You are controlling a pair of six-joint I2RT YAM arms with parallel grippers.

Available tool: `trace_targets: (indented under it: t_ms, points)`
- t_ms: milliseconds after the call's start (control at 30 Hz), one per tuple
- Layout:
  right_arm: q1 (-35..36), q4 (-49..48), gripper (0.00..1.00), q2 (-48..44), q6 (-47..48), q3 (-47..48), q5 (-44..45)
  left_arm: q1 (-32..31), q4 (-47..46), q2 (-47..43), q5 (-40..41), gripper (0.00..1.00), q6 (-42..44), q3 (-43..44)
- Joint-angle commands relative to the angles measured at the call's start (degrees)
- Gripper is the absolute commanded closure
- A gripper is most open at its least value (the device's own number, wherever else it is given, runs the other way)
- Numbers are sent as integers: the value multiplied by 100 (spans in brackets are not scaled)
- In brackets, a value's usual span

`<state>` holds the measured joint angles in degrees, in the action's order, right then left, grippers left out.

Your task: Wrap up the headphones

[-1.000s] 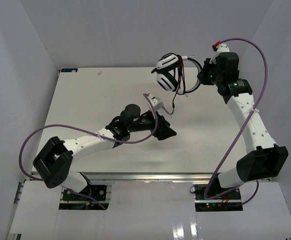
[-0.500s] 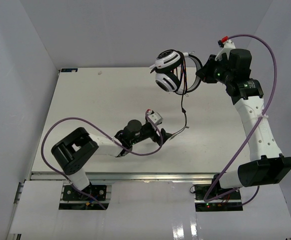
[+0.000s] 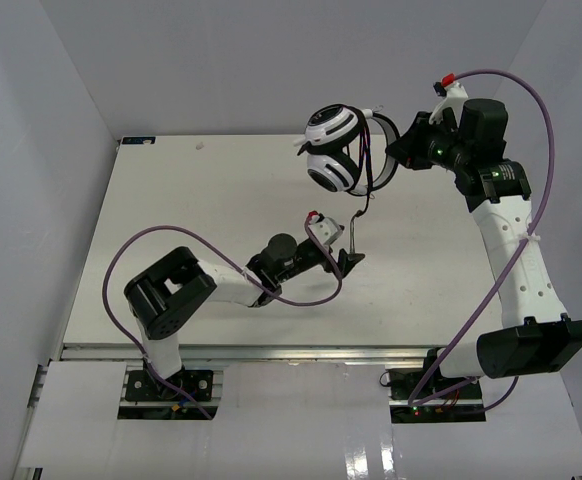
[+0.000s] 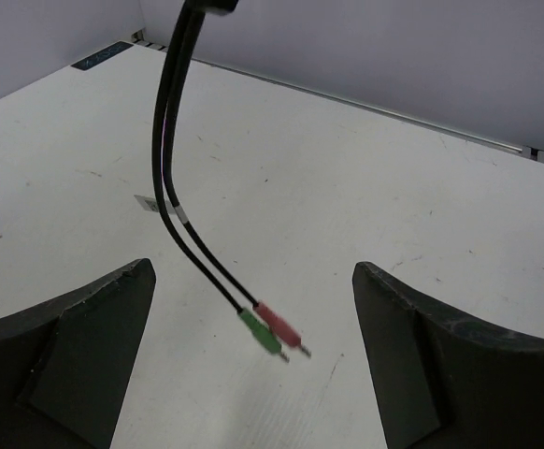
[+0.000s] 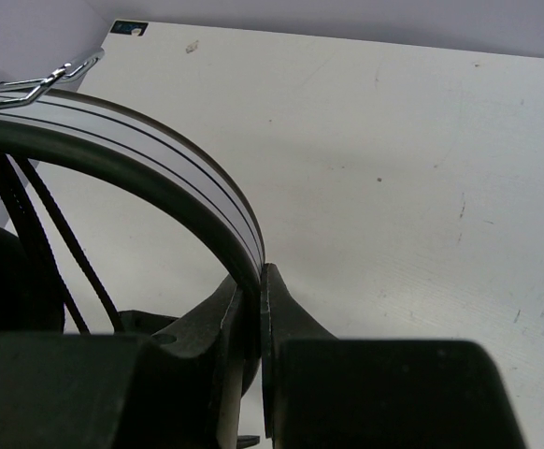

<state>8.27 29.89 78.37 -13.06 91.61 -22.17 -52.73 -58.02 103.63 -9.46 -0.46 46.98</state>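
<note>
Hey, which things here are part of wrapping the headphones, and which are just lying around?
Job: headphones, held by the shut right tool; their black cable with green and pink plugs; open left tool.
Not job: purple arm cables; dark label at table corner.

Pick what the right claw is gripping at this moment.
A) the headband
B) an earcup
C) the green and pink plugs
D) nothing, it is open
A: the right wrist view shows the right claw shut on the striped headband of the headphones, while the plugs hang ungripped between the fingers of the open left claw.
</note>
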Motion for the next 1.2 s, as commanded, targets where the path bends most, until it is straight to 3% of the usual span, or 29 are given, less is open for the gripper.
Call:
trace_targets:
  t_ms: [0,200,300,367,400,633,733,867,1033,1167]
  points:
    - [-25,-410,92,-235,-239,29,-466,-33,448,-69,123,3,351,432]
    - [-19,-423,92,-368,-249,-84,-587,10,1106,194,1126,18,352,864]
    - [-19,-424,92,-436,-234,-145,-609,57,1086,271,976,54,261,879]
    - [-19,-416,92,-465,-200,-166,-587,61,1104,260,929,90,196,863]
    - [-21,-414,92,-471,-175,-175,-568,61,1083,233,844,100,166,820]
    - [-40,-381,92,-483,124,-170,-785,180,75,-412,134,100,-277,-510]
    - [-63,-411,92,-524,727,-284,-1694,590,-331,-721,-835,100,-778,-938]
    - [-78,-208,92,-791,2234,-607,-2628,1650,-740,-1040,-2829,100,-1788,-1395]
    - [-41,960,92,-802,4257,-660,-3143,2509,239,-962,-4933,100,-2260,-870]
    - [319,1590,92,-863,5540,-1004,-2699,2754,2061,-647,-5926,100,-2038,7]
